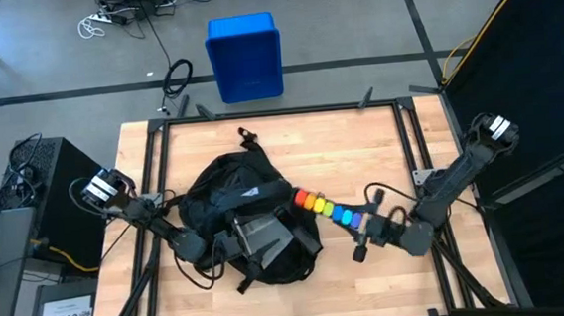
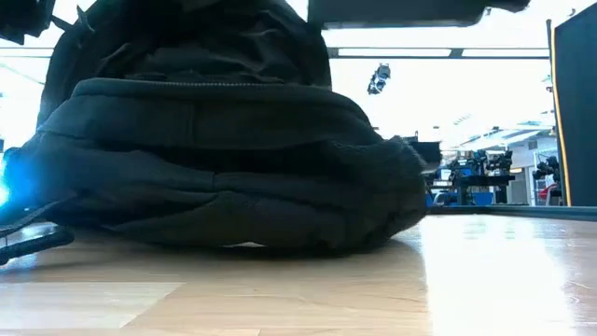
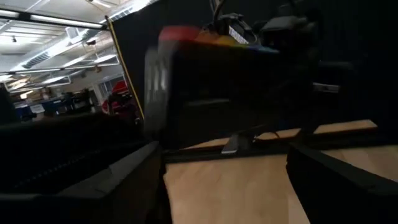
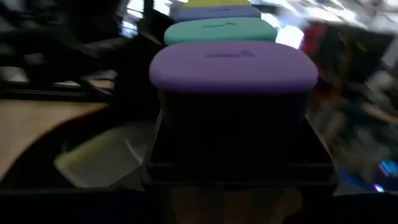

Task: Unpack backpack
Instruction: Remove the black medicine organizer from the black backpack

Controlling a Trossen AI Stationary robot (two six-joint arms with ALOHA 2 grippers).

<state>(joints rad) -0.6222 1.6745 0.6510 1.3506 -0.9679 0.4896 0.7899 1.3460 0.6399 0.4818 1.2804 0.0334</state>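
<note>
On the wooden table (image 1: 361, 143), near its middle, lies the black backpack (image 1: 251, 215).
From above, the right gripper (image 1: 367, 234) is clamped on a rainbow strip of coloured blocks (image 1: 330, 210); the left gripper (image 1: 230, 243) is at the backpack, fingers hidden. From table height, the backpack fills the left side.

1. I see a black backpack (image 1: 252, 225) with a small pale triangular logo.
2. The pill organiser (image 1: 327, 208) shows a rainbow row: red, orange, yellow, green, blue, purple lids.
3. The worktop (image 1: 361, 143) is pale wood, framed in black.
4. A blue bin (image 1: 244, 57) sits on grey floor.
</note>
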